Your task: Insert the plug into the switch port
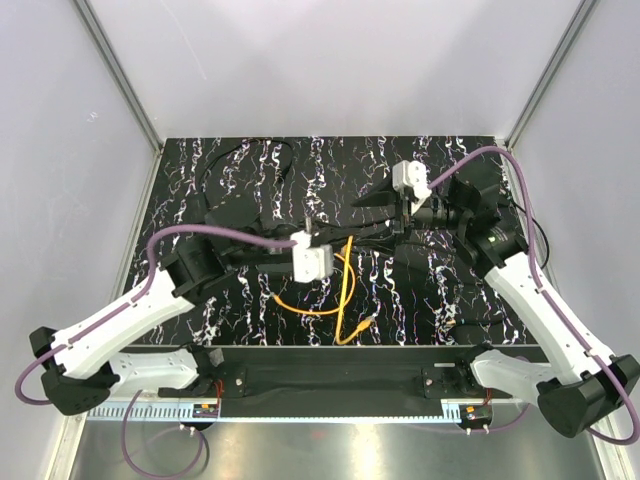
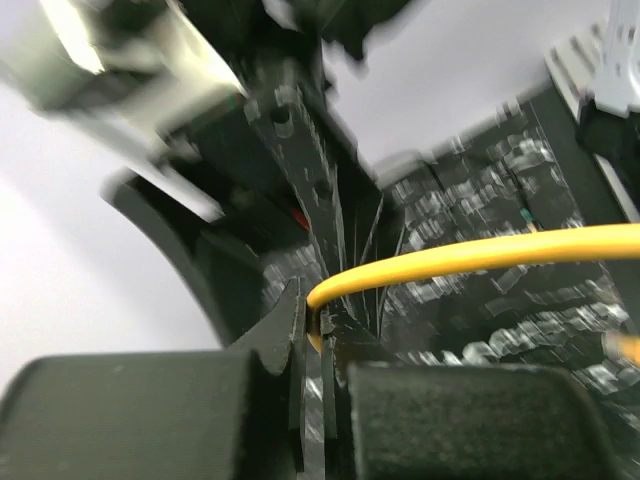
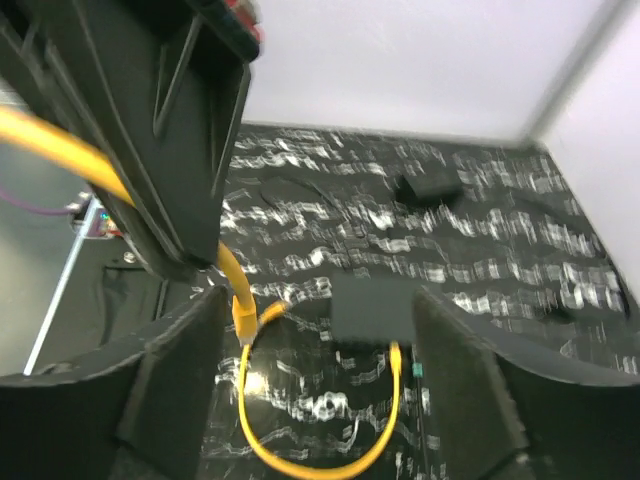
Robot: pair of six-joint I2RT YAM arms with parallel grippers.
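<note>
Insertion is looking unfinished from these views. On the near side, the left claw (image 2: 318, 322) is pressing together on the orange cable (image 2: 480, 255), which is passing between its fingertips and running off to the right above the worktop (image 1: 440, 290). The right claw (image 3: 320, 310) is hanging with its fingers spread wide apart and gripping nothing. In its wrist view, the small black box (image 3: 375, 305) is lying on the worktop just beyond those fingers.

From the left claw the cable is dropping, looping low over the worktop and reaching the near edge of the box. Whether it is entering a socket there or only passing underneath is too blurred to tell. A plug end of the cable is standing out clearly near the worktop's front edge, but the switch port is not showing.

By my judgement, the grip on the cable is in place. Lining the plug up with the switch port and pushing it home are remaining.
</note>
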